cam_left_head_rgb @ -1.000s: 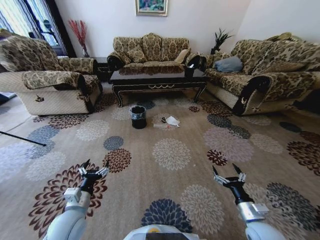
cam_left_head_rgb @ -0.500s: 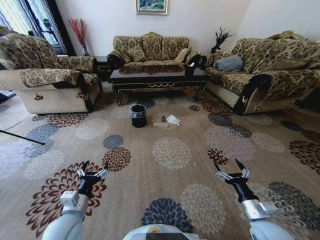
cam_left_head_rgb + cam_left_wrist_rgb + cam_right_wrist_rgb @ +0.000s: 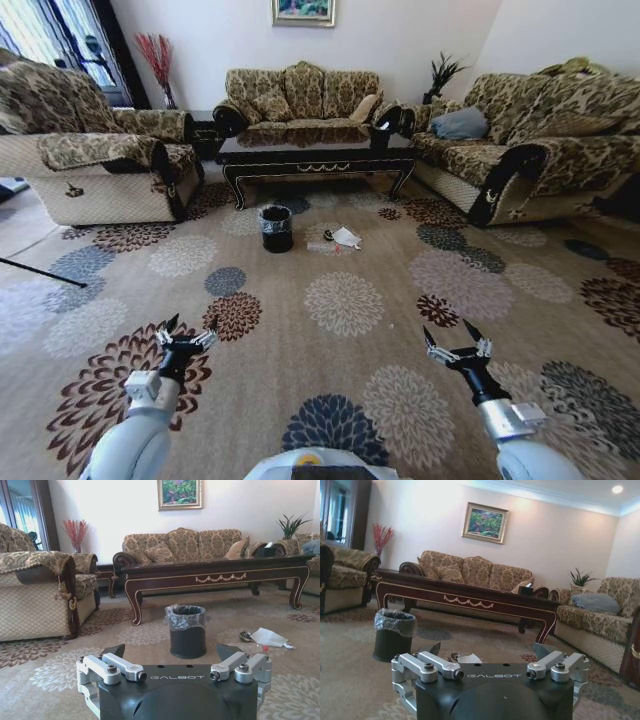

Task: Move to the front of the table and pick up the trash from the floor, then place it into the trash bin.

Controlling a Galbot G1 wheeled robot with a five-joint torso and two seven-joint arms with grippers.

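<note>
Sofas ringing carpet on three sides; table standing ahead before middle sofa. Bin sitting on carpet just before table. Trash lying near bin, toward right: white wad plain, bottle and dark wrapper hard making out. Wide bare carpet lying open between robot and bin. Left gripper and right gripper hovering well above carpet, fingers spread, gripping nothing. Armchair cut off at left edge.
</note>
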